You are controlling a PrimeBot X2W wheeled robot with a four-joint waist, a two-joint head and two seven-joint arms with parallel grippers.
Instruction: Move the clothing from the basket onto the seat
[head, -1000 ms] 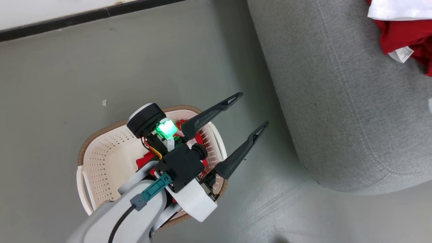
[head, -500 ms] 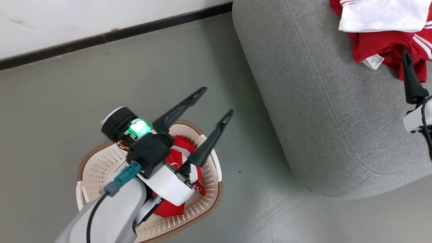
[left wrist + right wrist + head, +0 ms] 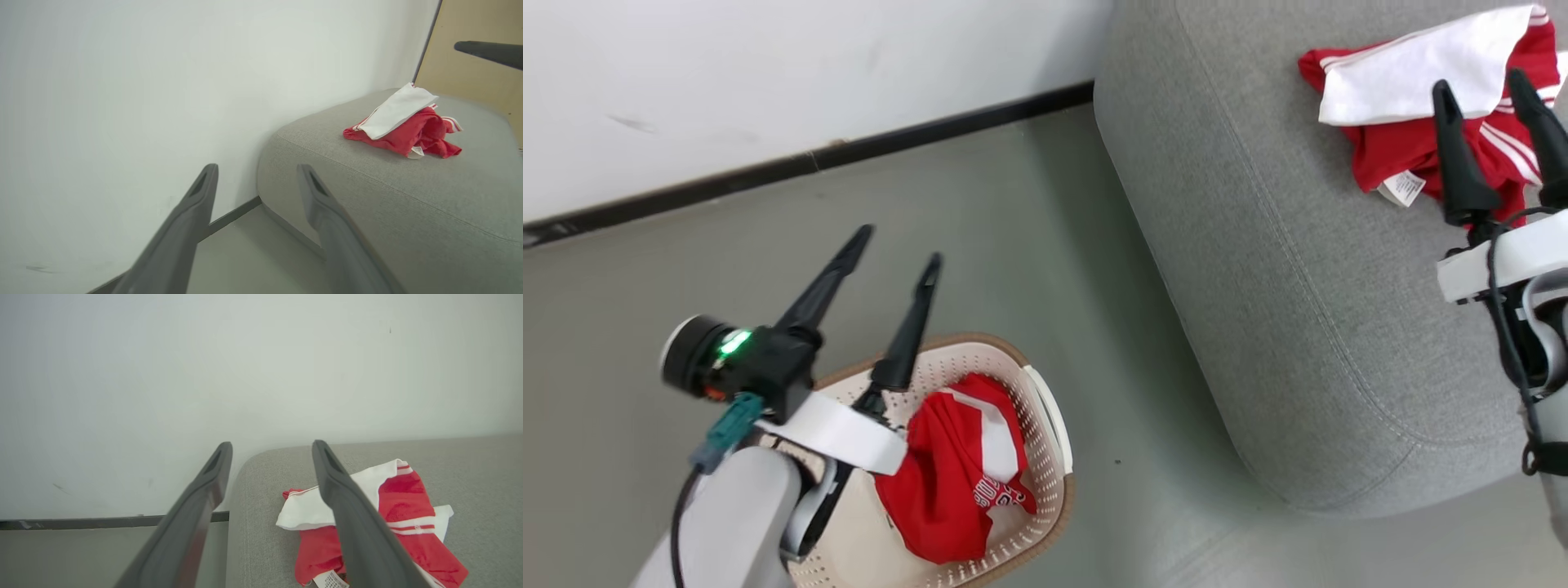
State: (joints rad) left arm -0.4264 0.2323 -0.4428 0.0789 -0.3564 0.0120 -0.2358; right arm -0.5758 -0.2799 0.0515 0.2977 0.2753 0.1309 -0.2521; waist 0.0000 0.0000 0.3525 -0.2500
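One red garment with lettering point(image 3: 960, 474) lies crumpled in the cream basket point(image 3: 1045, 425) on the floor at the lower left. A second red and white garment with a white tag point(image 3: 1401, 135) point(image 3: 402, 126) point(image 3: 363, 522) rests on the grey seat point(image 3: 1258, 269) point(image 3: 408, 204) point(image 3: 261, 522) at the upper right. My left gripper point(image 3: 897, 249) point(image 3: 258, 173) is open and empty, raised above the basket's far left rim and pointing toward the wall. Over the seat, my right gripper point(image 3: 1478, 82) point(image 3: 271, 447) stands open and empty, its fingers just in front of the garment there.
A white wall point(image 3: 768, 90) with a dark skirting strip point(image 3: 849, 155) runs behind the grey floor point(image 3: 1013, 245). In the left wrist view a tan panel point(image 3: 478, 77) stands beyond the seat's far end.
The head camera has swung, shifting the whole picture. My left arm has drawn back off the basket, uncovering the red garment inside. My right gripper has come into view over the seat.
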